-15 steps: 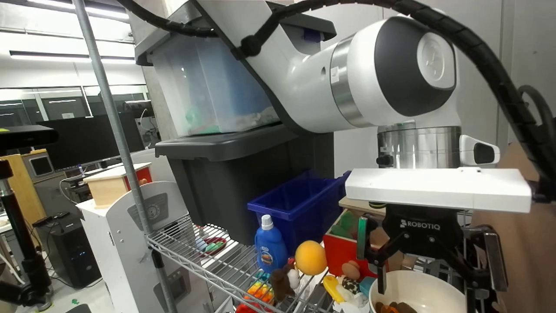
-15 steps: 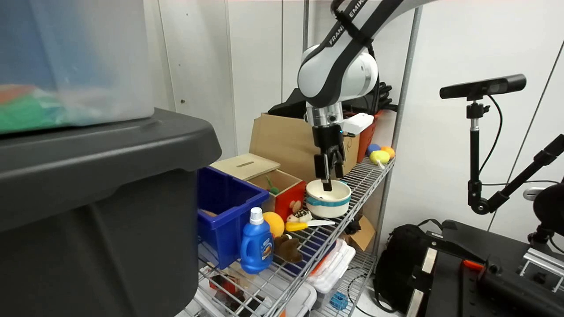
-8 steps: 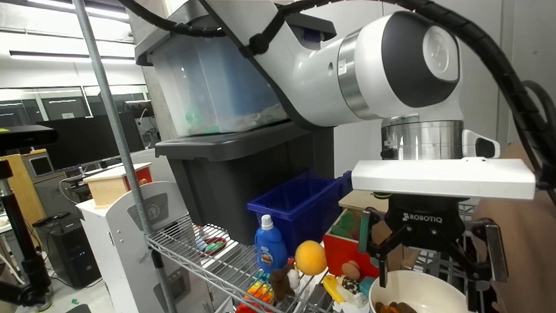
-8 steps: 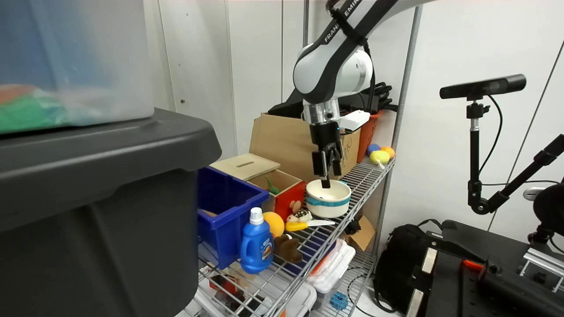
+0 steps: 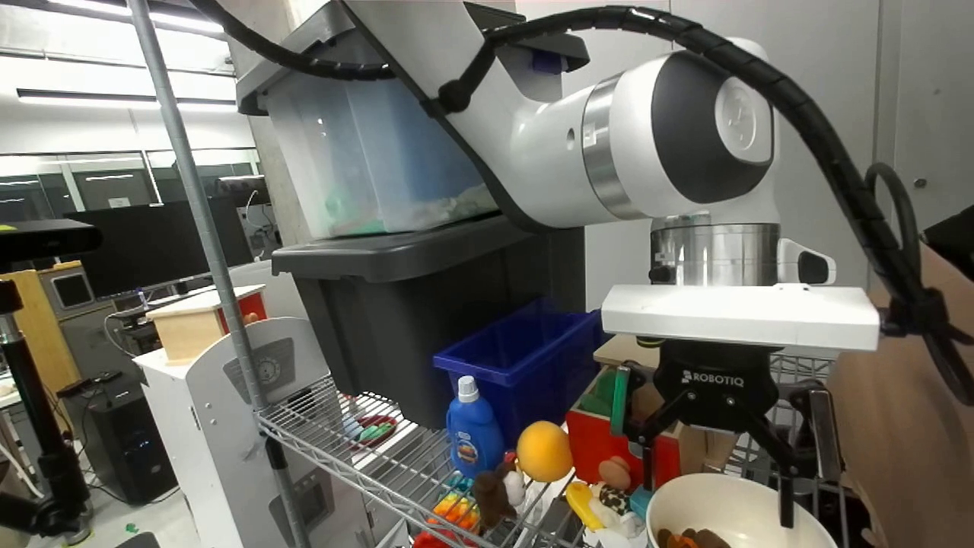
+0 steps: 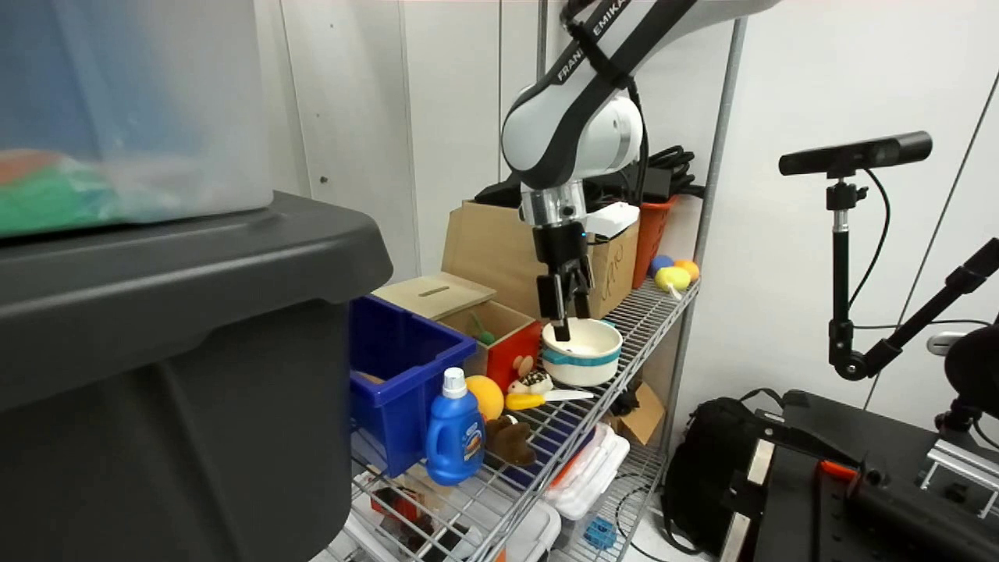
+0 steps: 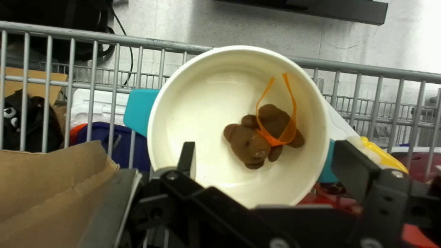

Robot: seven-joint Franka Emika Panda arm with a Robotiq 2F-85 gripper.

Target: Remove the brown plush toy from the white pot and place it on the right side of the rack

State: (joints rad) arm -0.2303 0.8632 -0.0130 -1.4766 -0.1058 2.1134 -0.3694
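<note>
Brown plush toy (image 7: 249,143) in white pot (image 7: 186,127)
Legible: ROBOTIQ on gripper (image 5: 717,495); FRAN and EMIKA either side of black strap (image 6: 598,55) on arm (image 6: 538,133); label on blue bottle (image 6: 453,437), writing on cardboard box (image 6: 499,242) unreadable
Toy bear-shaped, orange ribbon (image 7: 274,141) looped at neck, lying toward right wall in wrist view, bare pot floor left of it
Jaws spread wide, one side over pot mouth, other past rim
Pot rim covers stretch of edge bar of rack (image 7: 379,71) in wrist view; red-panelled box (image 6: 515,339) just beside pot
</note>
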